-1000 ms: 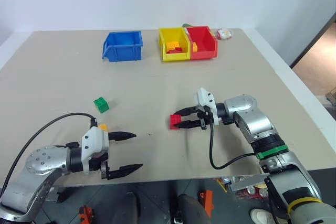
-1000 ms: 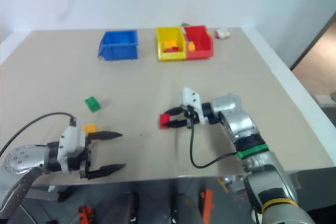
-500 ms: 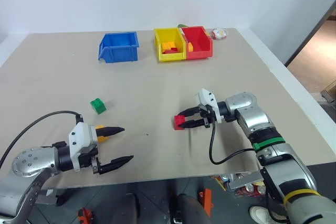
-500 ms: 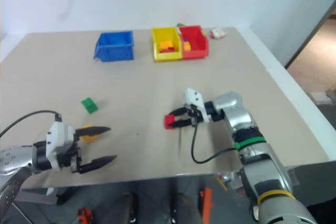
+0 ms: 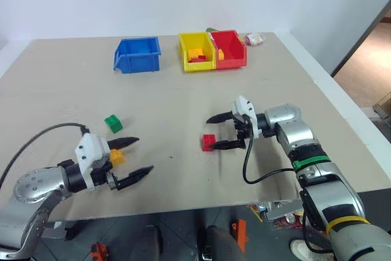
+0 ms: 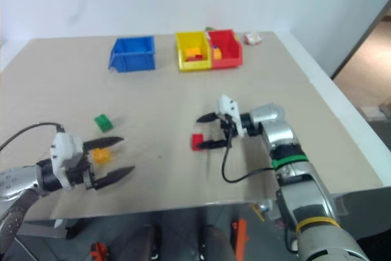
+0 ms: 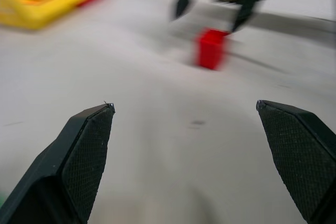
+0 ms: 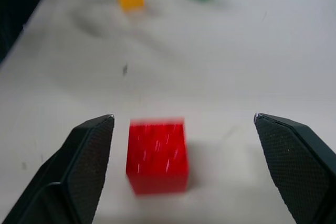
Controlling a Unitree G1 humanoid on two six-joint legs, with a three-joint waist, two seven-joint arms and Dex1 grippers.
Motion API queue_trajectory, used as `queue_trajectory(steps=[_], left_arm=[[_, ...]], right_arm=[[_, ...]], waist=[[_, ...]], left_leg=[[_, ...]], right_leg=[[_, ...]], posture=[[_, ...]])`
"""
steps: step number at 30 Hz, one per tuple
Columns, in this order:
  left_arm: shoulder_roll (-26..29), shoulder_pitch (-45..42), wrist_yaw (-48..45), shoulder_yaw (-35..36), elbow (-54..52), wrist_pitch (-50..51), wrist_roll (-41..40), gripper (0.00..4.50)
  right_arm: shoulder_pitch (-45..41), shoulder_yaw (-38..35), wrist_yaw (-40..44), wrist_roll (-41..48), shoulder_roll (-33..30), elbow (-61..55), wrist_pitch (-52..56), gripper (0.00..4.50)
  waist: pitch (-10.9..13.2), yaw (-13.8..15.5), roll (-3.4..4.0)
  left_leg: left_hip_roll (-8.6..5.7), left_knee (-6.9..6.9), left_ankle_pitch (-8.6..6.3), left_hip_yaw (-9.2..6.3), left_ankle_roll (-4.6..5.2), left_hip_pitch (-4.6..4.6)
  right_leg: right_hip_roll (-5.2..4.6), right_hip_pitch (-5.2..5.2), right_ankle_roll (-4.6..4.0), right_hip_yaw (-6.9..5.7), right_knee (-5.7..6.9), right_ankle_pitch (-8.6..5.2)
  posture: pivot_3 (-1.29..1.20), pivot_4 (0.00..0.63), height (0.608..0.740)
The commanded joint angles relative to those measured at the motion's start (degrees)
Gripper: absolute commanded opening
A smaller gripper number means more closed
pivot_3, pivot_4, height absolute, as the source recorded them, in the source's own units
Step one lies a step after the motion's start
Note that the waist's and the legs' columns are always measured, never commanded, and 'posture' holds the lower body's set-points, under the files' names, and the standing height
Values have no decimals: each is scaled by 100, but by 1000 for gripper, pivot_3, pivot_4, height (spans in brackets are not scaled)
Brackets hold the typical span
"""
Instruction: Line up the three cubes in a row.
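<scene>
- The right end effector [image 5: 222, 131] is seen with its two black fingers spread apart and nothing held; the red cube [image 5: 209, 142] sits on the desk [image 5: 183, 102] just past the fingertips, near the lower finger.
- A risk is judged here: if the right arm is drawn sideways instead of straight back, the red cube could be clipped by the lower finger and knocked out of place or turned.
- The left end effector [image 5: 130, 157] is also seen wide apart and empty, with the yellow-orange cube [image 5: 116, 156] lying on the desk just beside its fingers, partly hidden by them.
- If the left fingers are closed off-centre, the yellow-orange cube could be pushed away or pinched by a corner and twisted, since it is small and light-looking.
- The green cube [image 5: 113, 123] stands alone on the desk, a little beyond the yellow-orange one and well apart from the red one.
- The row is judged unfinished: the green and yellow-orange cubes are near each other, the red cube is well to the right, and the three are not evenly in line.
- The cubes are seen as small plastic blocks with studded tops; the red one appears squarely seated in the right wrist view, between the open fingers.
- The blue bin [image 5: 137, 55], yellow bin [image 5: 195, 52] and red bin [image 5: 229, 49] stand at the far side, well apart from the cubes.
</scene>
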Motion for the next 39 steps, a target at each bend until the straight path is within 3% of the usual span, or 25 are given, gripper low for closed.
queue_trajectory(steps=[1, 8, 12, 17, 23, 29, 39], left_arm=[[-292, 160, 921, 556, -451, 200, 0, 4500], [-1496, 282, 3029, 769, -1034, 475, 582, 4500], [-1384, -204, 3121, 873, -646, 1031, 172, 4500], [-240, -806, 1847, 947, 393, 1478, -275, 4500], [844, -1657, 466, 620, 1957, 1496, -193, 4500], [1171, -2706, -441, -7, 3304, 1145, 252, 4500], [1229, -4031, -1568, -924, 5308, 540, 1147, 4500]], right_arm=[[35, -289, -87, 345, -91, -975, 345, 4467], [499, -244, -319, 531, -85, -2236, 763, 4467], [513, -170, -380, 409, -14, -2245, 548, 4467], [459, -108, -407, 283, -41, -2133, 355, 4467], [513, -144, -405, 410, -81, -2230, 594, 4467], [562, -196, -424, 695, -84, -2464, 1235, 4467], [533, -338, -905, 745, 179, -2382, 1191, 4467]], waist=[[0, 2, 0], [-2, 24, -4], [-3, 23, -6], [-3, 19, -6], [-3, 17, -8], [-3, 21, -8], [-2, 0, -9]], left_leg=[[0, -2, 0, -2, 0, 0], [-3, -2, -2, -2, -3, 0], [-3, 14, 3, -9, 4, 4], [-3, 28, 3, -17, 3, 7], [-2, 25, 1, -12, -1, 0], [-2, 5, -4, -12, -9, -5], [3, -4, -5, -13, -11, -2]], right_leg=[[0, 1, 1, -1, 0, 0], [-4, 5, 10, 0, -2, 2], [4, 10, -5, -4, -1, 13], [11, 8, -10, -2, -1, 22], [12, -4, -13, -1, -1, 23], [12, -8, -9, -1, -6, 16], [26, -13, 12, 0, -3, 29]], posture=[[0, 150, 740], [0, 150, 740], [0, 150, 740], [0, 150, 740], [0, 150, 740], [0, 150, 740], [0, 150, 740]])
